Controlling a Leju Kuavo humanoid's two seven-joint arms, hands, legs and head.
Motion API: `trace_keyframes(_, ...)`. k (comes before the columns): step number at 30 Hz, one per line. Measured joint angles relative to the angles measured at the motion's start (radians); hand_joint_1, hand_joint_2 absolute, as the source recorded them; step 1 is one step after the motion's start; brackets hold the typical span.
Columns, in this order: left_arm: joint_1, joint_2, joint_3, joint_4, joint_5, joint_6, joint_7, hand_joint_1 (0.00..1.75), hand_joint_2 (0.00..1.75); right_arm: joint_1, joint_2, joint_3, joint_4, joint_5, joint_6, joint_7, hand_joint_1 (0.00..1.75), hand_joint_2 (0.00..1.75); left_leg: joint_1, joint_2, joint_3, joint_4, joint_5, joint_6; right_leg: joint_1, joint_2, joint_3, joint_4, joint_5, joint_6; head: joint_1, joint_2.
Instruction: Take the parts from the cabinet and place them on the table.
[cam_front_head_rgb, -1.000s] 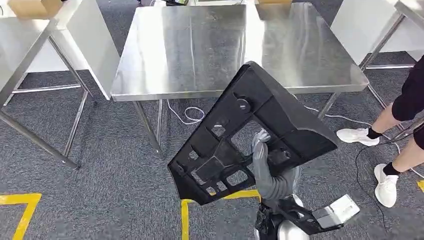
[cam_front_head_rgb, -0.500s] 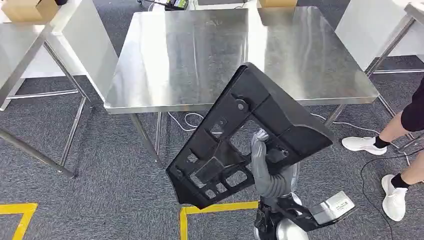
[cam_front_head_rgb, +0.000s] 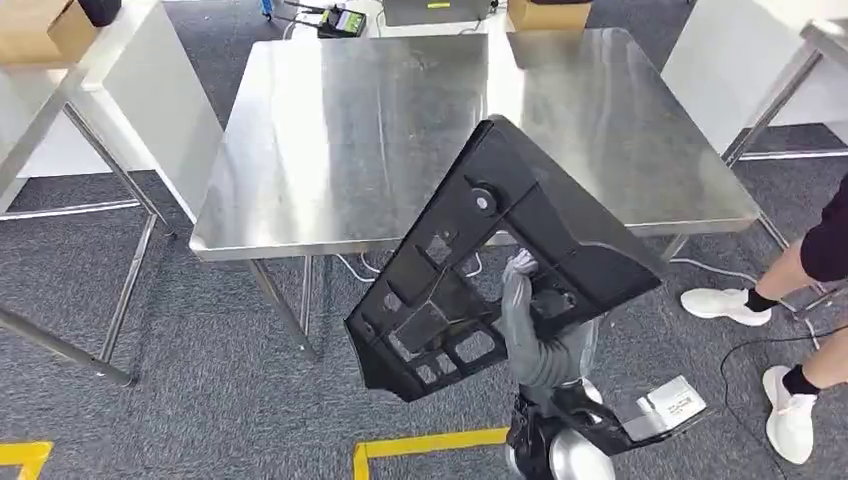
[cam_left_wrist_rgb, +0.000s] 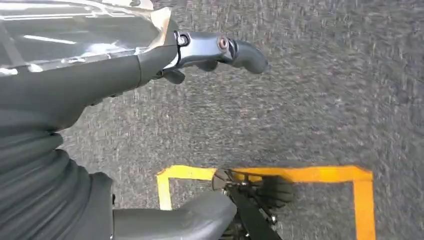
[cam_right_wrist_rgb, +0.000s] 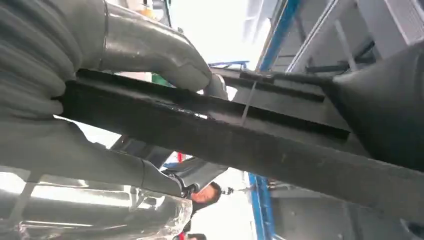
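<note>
The robot's right hand (cam_front_head_rgb: 525, 300) grips a large black part (cam_front_head_rgb: 480, 265), a flat moulded panel with cut-outs and ribs, and holds it tilted, one corner raised up and away from the hand and the opposite end low on the hand's left. In the head view the part's raised corner overlaps the near edge of the steel table (cam_front_head_rgb: 330, 130), which stands just beyond the hand; whether the part touches the tabletop cannot be told. In the right wrist view the grey thumb (cam_right_wrist_rgb: 150, 50) lies over one face of the part's dark rib (cam_right_wrist_rgb: 210, 135) and another finger presses the opposite face, so the rib is clamped between them.

The left hand (cam_left_wrist_rgb: 200, 50) hangs over grey carpet (cam_left_wrist_rgb: 325, 100) with nothing in it, its dark fingers (cam_left_wrist_rgb: 245, 52) held open. Yellow tape (cam_left_wrist_rgb: 300, 174) marks the floor below it.

To the right of the right hand, a person's legs in white shoes (cam_front_head_rgb: 725, 303) stand on the carpet. Far beyond the hand, a cardboard box (cam_front_head_rgb: 545, 14) sits at the table's far edge, and another box (cam_front_head_rgb: 40, 28) rests on a neighbouring table to the left.
</note>
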Motion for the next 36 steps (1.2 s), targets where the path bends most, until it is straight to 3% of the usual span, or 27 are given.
trace_keyframes(1,0.001,-0.001,0.0,0.0,0.0,0.0,0.0,0.0,1.75,-0.005,-0.001,0.0,0.001,-0.001,-0.002,0.0,1.75,1.75,0.006,-0.004,0.035,-0.014,0.03,0.011,0.009,-0.002,-0.002,0.019,-0.017,0.004,-0.001,0.0)
trace_keyframes(2,0.003,-0.002,0.0,0.0,0.0,0.0,0.0,0.0,1.75,-0.006,-0.003,0.0,0.005,-0.001,-0.003,0.0,1.75,1.75,0.004,0.002,0.05,-0.014,0.05,0.017,0.003,-0.005,-0.014,0.065,-0.016,0.004,0.004,0.0)
trace_keyframes(4,0.001,-0.002,0.001,0.0,0.0,0.0,0.0,0.0,1.75,-0.008,-0.008,0.001,0.008,-0.001,-0.003,0.0,1.75,1.75,0.004,0.003,0.069,-0.015,0.04,0.028,0.001,-0.005,-0.104,0.191,-0.027,-0.002,0.008,0.0)
trace_keyframes(5,0.0,-0.002,0.001,0.0,0.0,0.0,0.0,0.0,1.75,-0.007,-0.008,0.001,0.011,-0.002,-0.004,0.0,1.75,1.75,0.004,0.002,0.074,-0.015,0.031,0.029,0.0,-0.005,-0.164,0.247,-0.064,-0.009,0.008,0.0)
trace_keyframes(7,0.001,-0.002,0.001,0.0,0.0,0.0,0.0,0.0,1.75,-0.007,-0.012,0.001,0.014,-0.002,-0.004,0.0,1.75,1.75,0.004,-0.005,0.09,-0.015,0.013,0.027,-0.002,-0.005,-0.221,0.257,-0.142,-0.028,0.012,0.0)
trace_keyframes(8,0.001,-0.002,0.002,0.0,0.0,0.0,0.001,0.0,1.75,-0.006,-0.014,0.001,0.016,-0.002,-0.004,0.0,1.75,1.75,0.003,-0.009,0.103,-0.015,0.001,0.025,-0.005,-0.005,-0.229,0.224,-0.146,-0.018,0.012,0.0)
trace_keyframes(9,0.001,-0.002,0.002,0.0,0.0,0.0,0.001,0.0,1.75,-0.007,-0.016,0.001,0.018,-0.002,-0.004,0.0,1.75,1.75,0.003,-0.011,0.118,-0.015,-0.011,0.023,-0.007,-0.005,-0.225,0.17,-0.119,-0.006,0.013,0.0)
trace_keyframes(10,0.001,-0.003,0.002,0.0,0.0,0.0,0.001,0.0,1.75,-0.007,-0.016,0.001,0.019,-0.002,-0.004,0.0,1.75,1.75,0.003,-0.012,0.131,-0.014,-0.022,0.02,-0.009,-0.005,-0.217,0.103,-0.055,0.015,0.013,0.0)
trace_keyframes(11,0.002,-0.003,0.003,0.0,0.0,0.0,0.001,0.0,1.75,-0.005,-0.018,0.002,0.021,-0.002,-0.005,0.0,1.75,1.75,0.003,-0.013,0.139,-0.016,-0.034,0.015,-0.01,-0.009,-0.208,0.056,0.059,0.039,0.016,0.0)
trace_keyframes(12,0.002,-0.002,0.003,0.0,0.0,0.0,0.001,0.0,1.75,-0.006,-0.019,0.002,0.024,-0.003,-0.008,0.0,1.75,1.75,-0.001,-0.015,0.152,-0.006,-0.049,0.009,-0.009,-0.015,-0.206,0.026,0.107,0.041,0.016,0.0)
trace_keyframes(13,0.002,-0.003,0.003,0.0,0.0,0.001,0.001,0.0,1.75,-0.009,-0.019,0.003,0.026,-0.005,-0.01,0.0,1.75,1.75,-0.001,-0.014,0.153,-0.011,-0.057,0.0,0.0,-0.018,-0.189,0.031,0.101,0.014,0.016,0.0)
trace_keyframes(14,0.002,-0.004,0.003,0.002,0.0,0.002,0.0,0.0,1.75,-0.009,-0.018,0.003,0.026,-0.006,-0.014,-0.002,1.75,1.75,0.003,-0.013,0.166,-0.009,-0.059,-0.007,0.006,-0.012,-0.182,0.026,0.11,-0.001,0.01,0.0)
trace_keyframes(16,0.0,-0.003,0.003,0.002,0.0,0.003,0.0,0.0,1.75,-0.019,-0.018,0.005,0.027,-0.008,-0.024,-0.003,1.75,1.75,0.008,-0.007,0.164,0.014,-0.054,-0.011,-0.007,-0.008,-0.159,0.015,0.102,-0.024,0.013,0.0)
trace_keyframes(18,-0.003,-0.006,0.003,0.005,0.0,0.003,-0.001,0.0,1.75,-0.027,-0.015,0.007,0.028,-0.008,-0.033,-0.004,1.75,1.75,0.011,-0.002,0.101,0.116,-0.04,-0.019,-0.008,-0.01,-0.136,0.007,0.094,-0.038,0.013,0.0)
trace_keyframes(20,-0.002,-0.006,0.003,0.005,0.0,0.003,-0.001,0.0,1.75,-0.036,-0.016,0.01,0.031,-0.005,-0.046,-0.005,1.75,1.75,0.019,-0.001,0.016,0.225,-0.083,-0.034,-0.008,-0.009,-0.125,0.007,0.08,-0.049,0.014,0.0)
trace_keyframes(22,-0.001,-0.006,0.003,0.005,-0.001,0.003,-0.002,0.0,1.75,-0.047,-0.019,0.011,0.037,0.011,-0.073,-0.006,1.75,1.75,0.025,0.002,-0.044,0.257,-0.137,-0.049,-0.008,-0.007,-0.109,0.007,0.064,-0.047,0.013,0.0)
trace_keyframes(23,-0.001,-0.006,0.003,0.005,-0.002,0.001,-0.002,0.0,1.75,-0.056,-0.023,0.011,0.039,0.023,-0.089,-0.006,1.75,1.75,0.028,0.005,-0.05,0.235,-0.133,-0.052,-0.009,-0.005,-0.098,0.007,0.056,-0.045,0.013,0.0)
trace_keyframes(24,-0.001,-0.005,0.003,0.005,-0.003,0.0,-0.005,0.0,1.75,-0.069,-0.026,0.011,0.039,0.037,-0.104,-0.005,1.75,1.75,0.03,0.009,-0.041,0.177,-0.1,-0.051,-0.011,-0.004,-0.083,0.007,0.045,-0.041,0.013,0.0)
trace_keyframes(25,-0.001,-0.005,0.003,0.005,-0.003,0.0,-0.005,0.0,1.75,-0.082,-0.029,0.011,0.039,0.06,-0.121,-0.001,1.75,1.75,0.032,0.01,-0.022,0.106,-0.043,-0.051,-0.012,-0.004,-0.068,0.007,0.036,-0.036,0.013,0.0)
trace_keyframes(26,0.001,-0.005,0.003,0.006,-0.004,0.0,-0.008,0.0,1.75,-0.101,-0.032,0.011,0.04,0.091,-0.139,0.008,1.75,1.75,0.034,0.012,-0.004,0.029,0.045,-0.051,-0.012,-0.004,-0.071,0.005,0.025,-0.031,0.013,0.0)
trace_keyframes(27,0.003,-0.005,0.003,0.006,-0.003,0.0,-0.013,0.0,1.75,-0.122,-0.038,0.011,0.042,0.126,-0.156,0.02,1.75,1.75,0.028,0.014,-0.012,0.011,0.074,-0.046,-0.009,-0.003,-0.047,0.012,0.017,-0.025,0.012,0.0)
trace_keyframes(28,0.003,-0.005,0.002,0.006,-0.003,0.002,-0.019,0.0,1.75,-0.145,-0.045,0.011,0.044,0.16,-0.169,0.036,1.75,1.75,0.021,0.017,-0.008,0.01,0.047,-0.036,-0.005,0.001,-0.062,0.009,0.014,-0.019,0.008,0.0)
trace_keyframes(29,0.005,-0.005,0.003,0.006,-0.003,0.003,-0.024,0.0,1.75,-0.171,-0.052,0.01,0.047,0.193,-0.178,0.063,1.75,1.75,0.018,0.012,-0.002,0.012,0.067,-0.026,-0.004,0.001,-0.069,0.006,0.007,-0.009,0.012,0.0)
trace_keyframes(31,0.004,-0.008,0.003,0.007,-0.003,0.003,-0.029,0.0,1.75,-0.242,-0.065,-0.006,0.053,0.25,-0.188,0.115,1.75,1.75,0.013,0.012,0.004,0.001,0.063,-0.014,-0.002,-0.001,-0.06,-0.007,0.002,0.004,0.01,0.0)
trace_keyframes(32,0.004,-0.013,0.003,0.007,-0.003,0.003,-0.029,0.0,1.75,-0.281,-0.072,-0.017,0.057,0.273,-0.189,0.137,1.75,1.75,0.022,0.013,0.015,-0.01,0.065,-0.007,-0.001,-0.004,-0.06,0.004,-0.007,0.007,0.014,0.0)
trace_keyframes(34,0.0,-0.016,0.003,0.007,-0.003,0.003,-0.029,0.0,1.75,-0.348,-0.085,-0.037,0.067,0.303,-0.19,0.16,1.75,1.75,0.016,0.012,0.024,-0.014,0.055,0.008,-0.005,-0.005,-0.112,0.109,-0.044,-0.001,0.015,0.0)
trace_keyframes(36,0.0,-0.016,0.003,0.007,-0.003,0.003,-0.029,0.0,1.75,-0.373,-0.094,-0.048,0.076,0.308,-0.19,0.17,1.75,1.75,0.015,0.008,0.036,-0.014,0.043,0.016,-0.006,-0.005,-0.212,0.261,-0.088,-0.005,0.015,0.0)
